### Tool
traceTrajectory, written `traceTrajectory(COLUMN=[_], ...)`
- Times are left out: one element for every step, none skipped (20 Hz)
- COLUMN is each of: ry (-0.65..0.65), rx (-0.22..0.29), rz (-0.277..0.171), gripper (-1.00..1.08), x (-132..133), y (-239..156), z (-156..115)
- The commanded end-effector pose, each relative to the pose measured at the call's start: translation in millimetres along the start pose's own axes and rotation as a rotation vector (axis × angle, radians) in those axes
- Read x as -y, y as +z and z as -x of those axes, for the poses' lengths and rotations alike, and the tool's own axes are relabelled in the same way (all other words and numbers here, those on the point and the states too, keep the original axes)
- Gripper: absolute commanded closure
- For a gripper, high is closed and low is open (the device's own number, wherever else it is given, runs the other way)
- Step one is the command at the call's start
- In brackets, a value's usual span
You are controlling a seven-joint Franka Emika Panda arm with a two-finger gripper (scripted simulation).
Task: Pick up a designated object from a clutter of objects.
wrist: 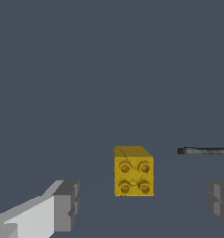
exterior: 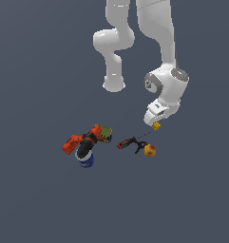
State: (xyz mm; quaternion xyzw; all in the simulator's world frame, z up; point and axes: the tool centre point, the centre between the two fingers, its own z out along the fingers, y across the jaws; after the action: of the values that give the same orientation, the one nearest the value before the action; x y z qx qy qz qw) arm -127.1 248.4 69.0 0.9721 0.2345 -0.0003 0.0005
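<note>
You are looking at a flat, uniform slate-grey tabletop that fills both views edge to edge; no walls, edges or other room features show, and the surface carries no markings or texture. In the exterior view the white arm comes down from the top of the frame, and its hand sits right of centre, directly over the yellow cube. The wrist view shows the hand spread wide, its two grey fingers low in the frame with the yellow cube standing between them, apart from both, four round studs facing the camera. You cannot tell from either view whether the cube rests on the surface or is just off it. A dark thin rod reaches in from the right edge of the wrist frame, near the cube. In the exterior view the red-black tool lies just below the cube, its thin shaft pointing up toward it, with the red-yellow ball beside it. Left of centre, well apart, the orange-red tool, olive can and blue can are heaped together.
</note>
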Motion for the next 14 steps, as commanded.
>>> traceTrajectory(ry=[0.000, 0.000, -0.001, -0.001, -0.001, -0.001, -0.001, -0.002, -0.002, -0.002, -0.002, -0.002, -0.002, -0.002], rx=[0.001, 0.001, 0.000, 0.000, 0.000, 0.000, 0.000, 0.000, 0.000, 0.000, 0.000, 0.000, 0.000, 0.000], rz=[0.000, 0.000, 0.000, 0.000, -0.001, -0.001, -0.001, -0.001, -0.001, -0.001, -0.001, -0.001, 0.000, 0.000], gripper=[-0.92, -0.92, -0.92, -0.92, -0.92, -0.92, -0.92, -0.92, -0.92, -0.92, -0.92, -0.92, -0.92, -0.92], x=[0, 0, 0, 0, 1, 1, 1, 1, 1, 1, 1, 1, 1, 1], y=[6, 10, 14, 18, 23, 28, 32, 35, 38, 40, 42, 43, 44, 44], z=[1, 1, 1, 1, 1, 1, 1, 1, 1, 1, 1, 1, 1, 1])
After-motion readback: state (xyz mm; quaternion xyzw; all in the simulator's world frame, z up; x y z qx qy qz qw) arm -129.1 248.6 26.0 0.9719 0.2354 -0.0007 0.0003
